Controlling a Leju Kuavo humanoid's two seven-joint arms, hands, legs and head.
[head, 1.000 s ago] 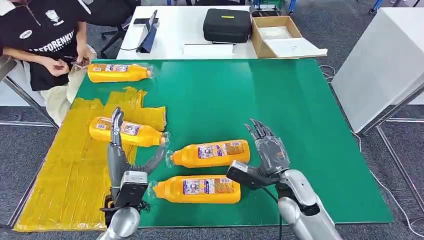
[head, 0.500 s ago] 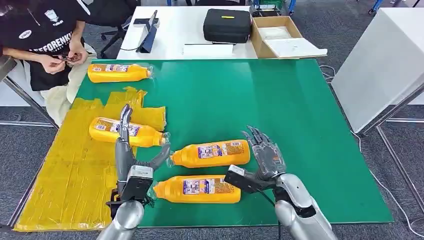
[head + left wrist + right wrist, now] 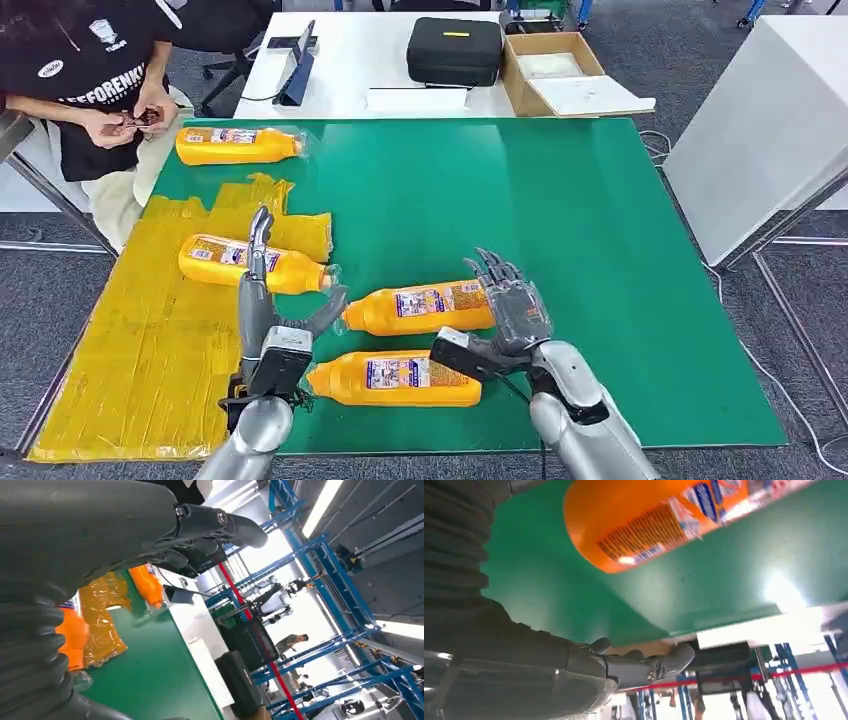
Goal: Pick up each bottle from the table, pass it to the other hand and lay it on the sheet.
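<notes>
**Right hand closes in on the middle bottle**

Four glossy orange bottles, all lying flat with printed labels, on the green worktop (image 3: 560, 220). One rests on the crinkled yellow sheet (image 3: 140, 330) (shiny, wrinkled film), another far bottle (image 3: 238, 146) sits near a seated person (image 3: 90, 70). The middle bottle (image 3: 420, 308) and the near bottle (image 3: 395, 380) lie side by side on bare green. The right hand (image 3: 512, 312) has slid leftward since a second ago and is now just beside the middle bottle's base, fingers (image 3: 492, 268) spread, holding nothing. The left hand (image 3: 268, 320) has drifted right, fingers apart and empty, over the sheet bottle (image 3: 250, 262). Behind, an open cardboard box (image 3: 560, 70) holds something pale.
</notes>
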